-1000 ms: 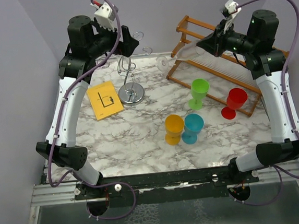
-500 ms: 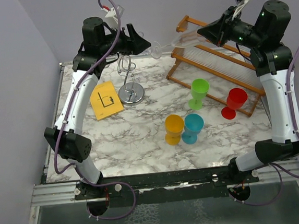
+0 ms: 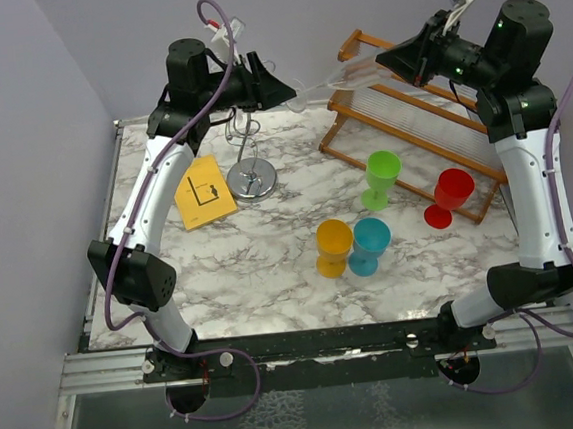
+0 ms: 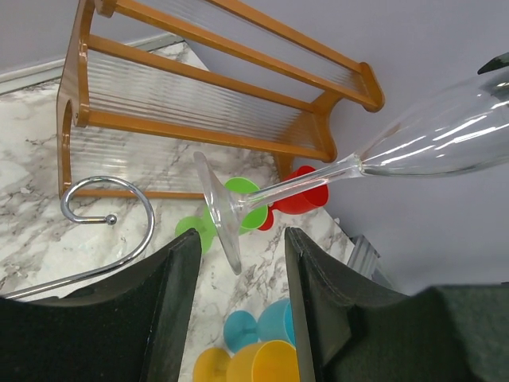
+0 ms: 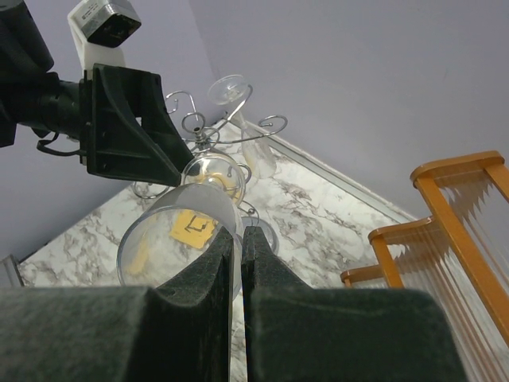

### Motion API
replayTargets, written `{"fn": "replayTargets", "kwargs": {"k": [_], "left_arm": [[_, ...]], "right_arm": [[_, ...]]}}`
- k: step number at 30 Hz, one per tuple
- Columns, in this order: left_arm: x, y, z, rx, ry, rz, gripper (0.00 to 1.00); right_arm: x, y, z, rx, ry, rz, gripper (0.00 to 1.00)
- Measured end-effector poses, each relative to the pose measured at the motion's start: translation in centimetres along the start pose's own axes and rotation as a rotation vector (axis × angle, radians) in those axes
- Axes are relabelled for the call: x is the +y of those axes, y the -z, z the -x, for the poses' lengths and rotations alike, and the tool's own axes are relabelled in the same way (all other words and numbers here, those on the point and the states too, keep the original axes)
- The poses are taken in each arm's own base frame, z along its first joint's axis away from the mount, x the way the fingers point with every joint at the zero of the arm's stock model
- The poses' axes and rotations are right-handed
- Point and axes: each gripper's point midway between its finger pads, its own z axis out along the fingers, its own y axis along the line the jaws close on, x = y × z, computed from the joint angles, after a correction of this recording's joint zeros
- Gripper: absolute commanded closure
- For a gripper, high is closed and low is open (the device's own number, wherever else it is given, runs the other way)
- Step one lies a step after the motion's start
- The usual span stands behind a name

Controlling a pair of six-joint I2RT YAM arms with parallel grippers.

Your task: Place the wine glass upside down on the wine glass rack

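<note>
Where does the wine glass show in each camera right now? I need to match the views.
Top external: the wine glass lies sideways in the air at top centre.
Left wrist: the wine glass runs from its foot at centre to its bowl at the right edge.
Right wrist: the wine glass is at lower left, seen mouth-first.
Shared landmark: the wooden rack, in all three.

Overhead camera looks down from behind; both wrist cameras (close-up) share the wine glass (image 4: 433,142)
</note>
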Motion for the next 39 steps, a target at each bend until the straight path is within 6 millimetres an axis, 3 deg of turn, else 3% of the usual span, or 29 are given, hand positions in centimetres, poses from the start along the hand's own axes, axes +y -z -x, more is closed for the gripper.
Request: {"fn": "replayTargets", "kwargs": {"k": [5,17,24,31,39], "left_arm": [[-0.3,-0.1,-0.1,0.003,0.011,-0.009,0.58],[0.3,-0.5,-0.4,0.013,0.032,-0.007,1.0],[0.5,-0.6,-0.3,0.012,0.006,-0.005,1.0],[-0.2,1.0,3.0,-0.055,-0.113,0.0,1.0],[3.8,5.7,8.0,-0.167,-0.176,0.128,1.0]], "right_arm": [[0.1,0.0,0.2,-0.009,-0.002,0.002,0.98],[0.2,0.2,-0.2,-0.018,0.0,0.01,0.98],[0.4,0.4,-0.6,-0.014,0.018,0.017,0.68],[0.3,0.8,-0.5,-0.018,0.073,0.001,0.44],[-0.7,1.3,-0.6,-0.005,0.122,-0.066,0.32]]}}
